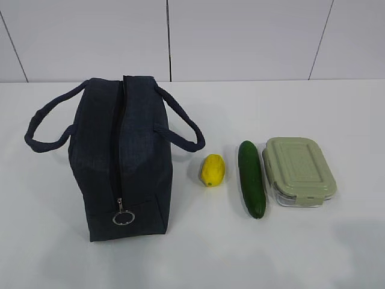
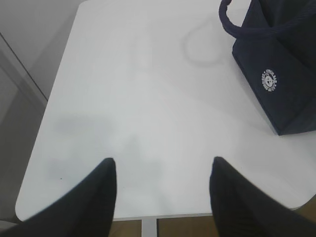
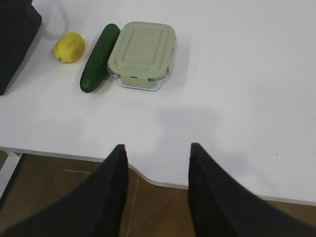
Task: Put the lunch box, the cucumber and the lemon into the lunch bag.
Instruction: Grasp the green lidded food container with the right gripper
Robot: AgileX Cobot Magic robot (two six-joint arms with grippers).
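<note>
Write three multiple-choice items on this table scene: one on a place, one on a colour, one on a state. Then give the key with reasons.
1. What lies between the lemon and the lunch box?
A. the lunch bag
B. the cucumber
C. nothing

2. What colour is the lunch box lid?
A. pale green
B. red
C. black

3. How does the zipper of the lunch bag stand?
A. wide open
B. closed
C. torn off

Key:
1. B: the cucumber lies right of the lemon and against the lunch box's left side.
2. A: the right wrist view shows a sage-green lid on a clear base.
3. B: the black zipper line runs shut to its silver ring pull, and no opening shows.
</note>
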